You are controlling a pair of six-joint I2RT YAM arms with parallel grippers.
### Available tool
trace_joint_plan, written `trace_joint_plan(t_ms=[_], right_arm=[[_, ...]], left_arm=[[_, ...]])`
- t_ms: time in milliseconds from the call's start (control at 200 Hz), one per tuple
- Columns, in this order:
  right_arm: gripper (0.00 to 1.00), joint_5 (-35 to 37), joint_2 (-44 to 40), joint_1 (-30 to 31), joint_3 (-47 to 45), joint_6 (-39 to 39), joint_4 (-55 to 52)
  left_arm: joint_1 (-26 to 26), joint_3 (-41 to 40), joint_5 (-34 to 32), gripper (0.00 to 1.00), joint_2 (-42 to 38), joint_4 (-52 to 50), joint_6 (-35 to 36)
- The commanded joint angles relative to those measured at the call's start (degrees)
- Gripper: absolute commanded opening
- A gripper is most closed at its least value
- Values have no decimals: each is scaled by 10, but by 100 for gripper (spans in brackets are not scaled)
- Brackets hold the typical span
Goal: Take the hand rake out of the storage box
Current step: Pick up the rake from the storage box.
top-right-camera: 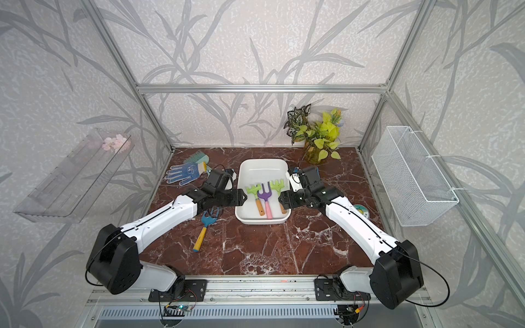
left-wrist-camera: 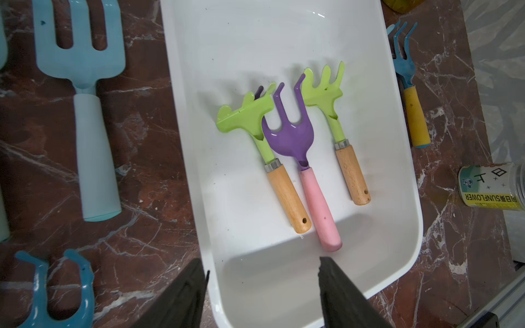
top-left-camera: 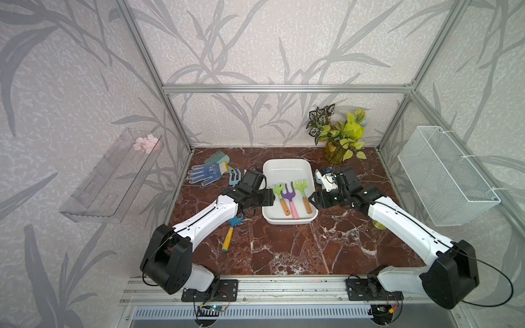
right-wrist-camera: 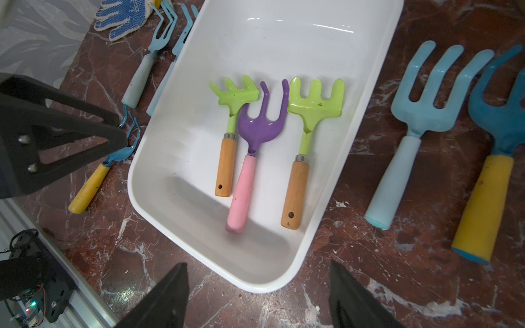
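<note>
**Top views.** In both top views the storage box (top-left-camera: 287, 173) stands at the middle of the table (top-left-camera: 284, 250). Two green rakes (top-left-camera: 300, 186) and a purple fork (top-left-camera: 287, 194) lie flat in its near half, handles pointing to the near side. The left fingers (top-left-camera: 270, 197) hover at the box's left rim and the right fingers (top-left-camera: 315, 200) at its right rim. Neither set touches a tool.

**Left wrist view.** The left fingers (left-wrist-camera: 181, 295) stand partly open with nothing between them. One is above the table, the other above the box floor. A can (left-wrist-camera: 491, 187) on the table to the right of the box reads "SUNFLOWER". Its other characters cannot be read with certainty.

**Right wrist view.** The right fingers (right-wrist-camera: 167, 295) stand well apart and hold nothing. They are above the table, just beside the box's near right corner. Both rakes and the fork lie inside the box.
</note>
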Motion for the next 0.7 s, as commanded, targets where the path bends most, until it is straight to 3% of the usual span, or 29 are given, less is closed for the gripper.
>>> trace_joint_plan(t_ms=[0,280,695], right_arm=[[77,26,27,5,24,-8,-29],[62,66,113,53,120,-27,-103],[61,83,266,135,239,-2,-127]], left_arm=[[-15,-4,-23,65,-2,36,-7],[-37,-67,-54,66,-56,75,35],[-38,-244,-162,66,-248,119,18]])
